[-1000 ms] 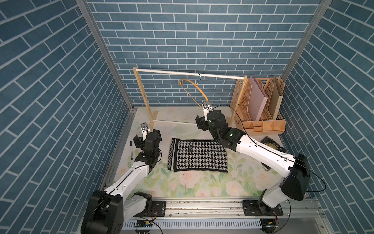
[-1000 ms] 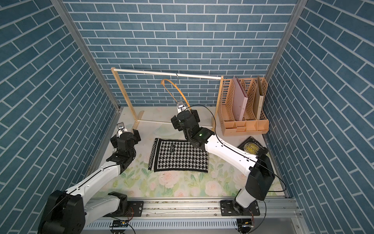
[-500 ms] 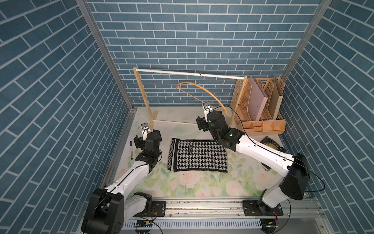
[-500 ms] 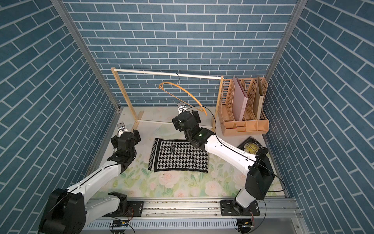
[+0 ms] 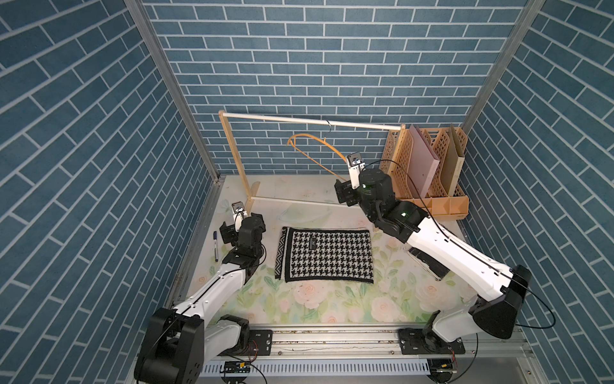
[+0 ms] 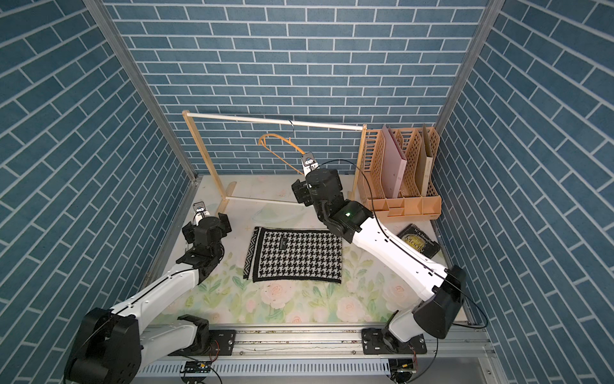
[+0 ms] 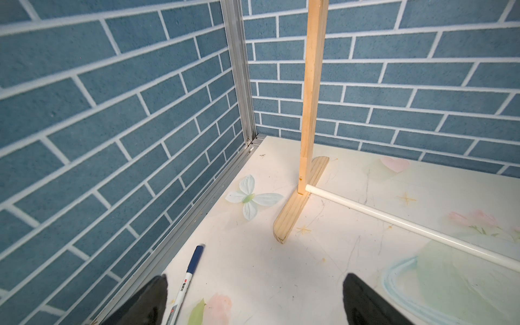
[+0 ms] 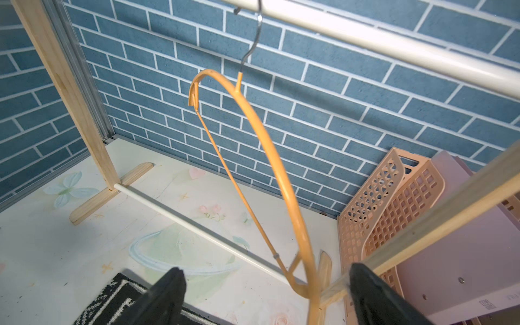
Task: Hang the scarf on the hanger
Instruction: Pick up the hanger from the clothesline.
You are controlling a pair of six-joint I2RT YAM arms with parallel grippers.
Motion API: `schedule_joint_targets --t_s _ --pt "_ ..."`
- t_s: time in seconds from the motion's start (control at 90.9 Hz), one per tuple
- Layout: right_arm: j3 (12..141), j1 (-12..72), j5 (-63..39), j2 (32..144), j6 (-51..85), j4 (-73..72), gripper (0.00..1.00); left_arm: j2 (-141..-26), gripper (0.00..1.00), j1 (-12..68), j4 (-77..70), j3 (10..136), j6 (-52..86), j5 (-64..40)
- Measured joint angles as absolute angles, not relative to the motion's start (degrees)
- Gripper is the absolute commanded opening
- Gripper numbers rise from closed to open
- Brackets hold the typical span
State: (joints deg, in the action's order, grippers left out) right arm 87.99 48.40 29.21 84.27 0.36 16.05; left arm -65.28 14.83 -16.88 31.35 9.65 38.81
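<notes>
The hanger [image 8: 278, 171] had swung round near the table's [image 5: 332, 299] back edge, its bow slanting down between the spread, empty jaws of my right gripper [image 8: 266, 270], the nearer one.

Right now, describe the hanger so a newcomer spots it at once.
Find the pale wooden rack at the back of the table. From its top rail, by a dark metal hook, hangs the hanger. It alone is slim, orange-tan and curved, unlike the straight pale rack bars.
</notes>
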Motion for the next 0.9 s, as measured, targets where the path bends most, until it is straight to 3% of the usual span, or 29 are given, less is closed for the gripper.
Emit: schedule_joint_targets --t_s 0.462,0.902 --pt "88.14 43.57 16.23 87.7 -0.95 18.98 0.95 -65.28 1.0 14.83 -16.75 31.35 9.65 39.0" --pt "87.55 43.18 15.46 89.8 -1.98 19.03 0.95 -65.76 1.0 14.83 -16.53 31.35 9.65 39.05"
